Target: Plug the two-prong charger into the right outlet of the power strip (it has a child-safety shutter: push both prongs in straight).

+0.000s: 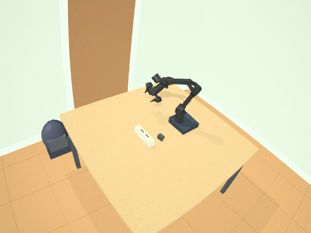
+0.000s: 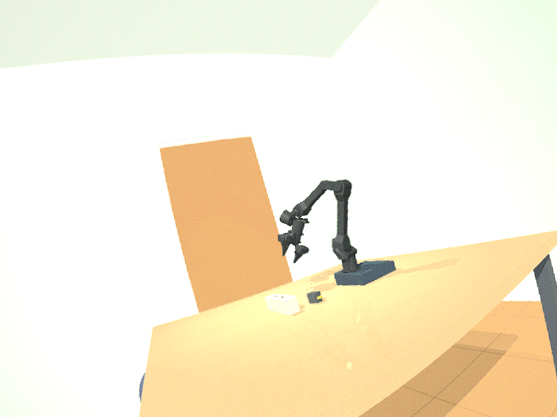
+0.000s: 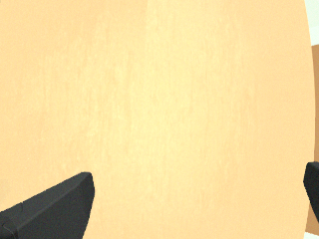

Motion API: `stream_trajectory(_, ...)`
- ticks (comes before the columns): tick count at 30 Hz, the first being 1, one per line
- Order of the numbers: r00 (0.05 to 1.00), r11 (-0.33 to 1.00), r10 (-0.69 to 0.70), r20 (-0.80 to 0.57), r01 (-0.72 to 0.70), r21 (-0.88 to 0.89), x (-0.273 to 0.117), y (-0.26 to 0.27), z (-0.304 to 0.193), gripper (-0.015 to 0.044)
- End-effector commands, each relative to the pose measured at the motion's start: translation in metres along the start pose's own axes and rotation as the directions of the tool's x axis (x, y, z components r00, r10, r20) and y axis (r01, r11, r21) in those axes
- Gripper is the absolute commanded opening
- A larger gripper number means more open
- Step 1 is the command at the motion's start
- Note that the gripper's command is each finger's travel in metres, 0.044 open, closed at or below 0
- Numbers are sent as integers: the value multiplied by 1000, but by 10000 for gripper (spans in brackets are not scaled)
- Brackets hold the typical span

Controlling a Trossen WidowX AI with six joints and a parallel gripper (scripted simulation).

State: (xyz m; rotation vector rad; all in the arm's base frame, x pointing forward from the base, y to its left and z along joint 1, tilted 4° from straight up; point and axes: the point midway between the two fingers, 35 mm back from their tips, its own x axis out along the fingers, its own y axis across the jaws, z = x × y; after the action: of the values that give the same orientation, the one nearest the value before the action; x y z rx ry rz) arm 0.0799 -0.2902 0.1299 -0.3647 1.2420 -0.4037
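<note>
The charger (image 1: 160, 137) (image 2: 314, 297) is a small dark block with yellow prongs. It lies on the table with its prongs pointing away from the power strip. The white power strip (image 1: 144, 137) (image 2: 282, 305) lies beside it, a small gap apart, with two dark outlets on its top. My gripper (image 1: 148, 96) (image 2: 289, 259) (image 3: 202, 179) is open and empty. It hangs high above the table, towards the far edge from the strip and charger in the top view. The wrist view shows neither the charger nor the strip.
The table (image 1: 181, 170) (image 2: 245, 376) (image 3: 174, 100) carries the arm's dark base (image 1: 183, 124) (image 2: 364, 272), near the charger. A dark rounded object (image 1: 54, 132) stands on the floor beyond the table's left edge. A brown door (image 1: 100, 50) (image 2: 222, 217) is behind the table.
</note>
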Motion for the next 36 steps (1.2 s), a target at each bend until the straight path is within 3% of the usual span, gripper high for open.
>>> stream_trajectory(1,1000,998,29,8,-28,-53,3,6,12,440)
stream_trajectory(36,962,858,273,28,-230,-459,16,90,100,440)
